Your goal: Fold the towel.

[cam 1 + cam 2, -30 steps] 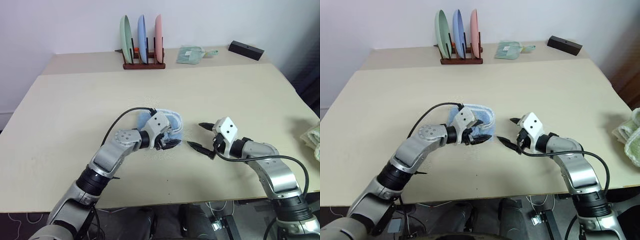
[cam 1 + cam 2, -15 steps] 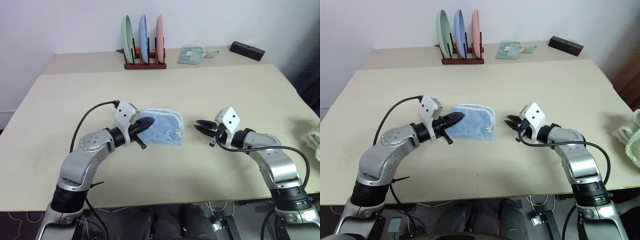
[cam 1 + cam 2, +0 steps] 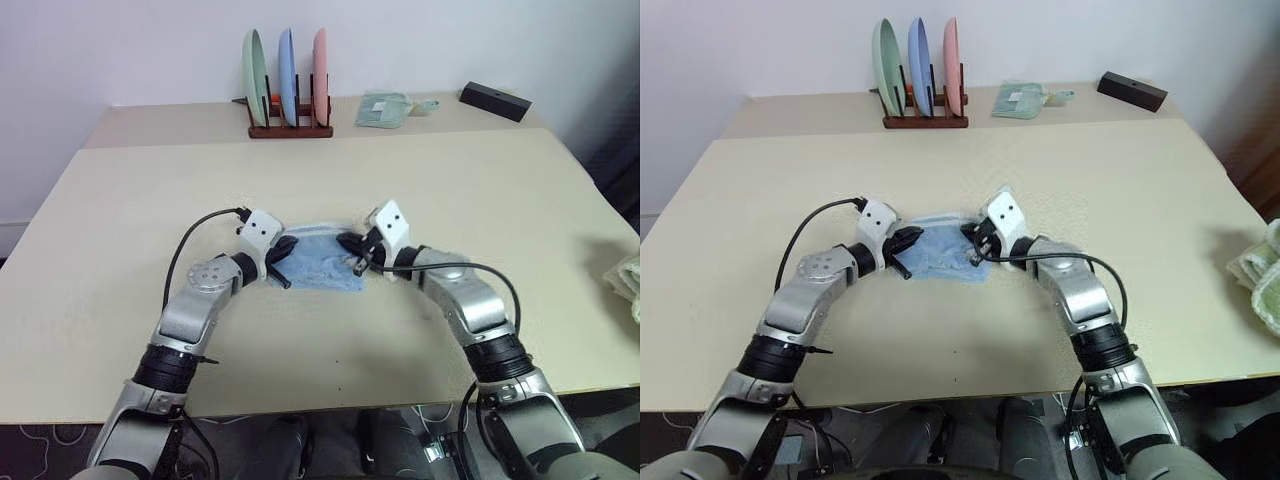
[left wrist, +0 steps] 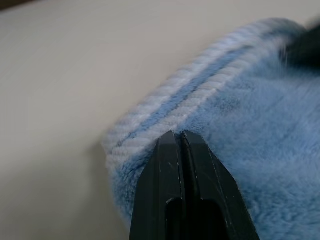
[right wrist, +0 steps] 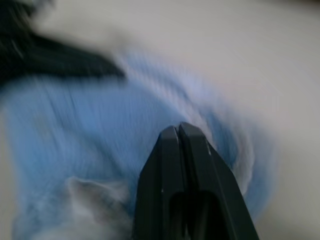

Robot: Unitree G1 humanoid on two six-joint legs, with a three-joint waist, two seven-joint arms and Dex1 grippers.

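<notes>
The towel [image 3: 318,262] lies as a small, bunched, folded patch of light blue terry near the middle of the tabletop [image 3: 480,190], closer to the near edge than to the far one, its pale corded hem curving round its left end and far side. The left pincer [image 3: 284,250] rests at the towel's left end with its two black fingers pressed together; the left wrist view shows their tips over the pile just inside the hem, with no cloth visible between them. The right pincer [image 3: 350,246] sits at the towel's right end, fingers likewise pressed together, tips over the blue cloth; whether any fabric is caught there cannot be told, since that wrist view is smeared. The two pincers face each other across the towel, near but apart. Around the towel the tabletop is bare on every side: a wide strip toward the near edge, broad open stretches to the left and right, and more toward the back. Along the far edge stand a wooden rack [image 3: 288,128] holding three upright plates [image 3: 286,88], green, blue and pink, then a small pale green dustpan-like item [image 3: 381,109], then a black box [image 3: 492,100] near the far right corner. At the tabletop's right edge a pale bundle of cloth [image 3: 627,274] pokes in, well apart from the towel.
</notes>
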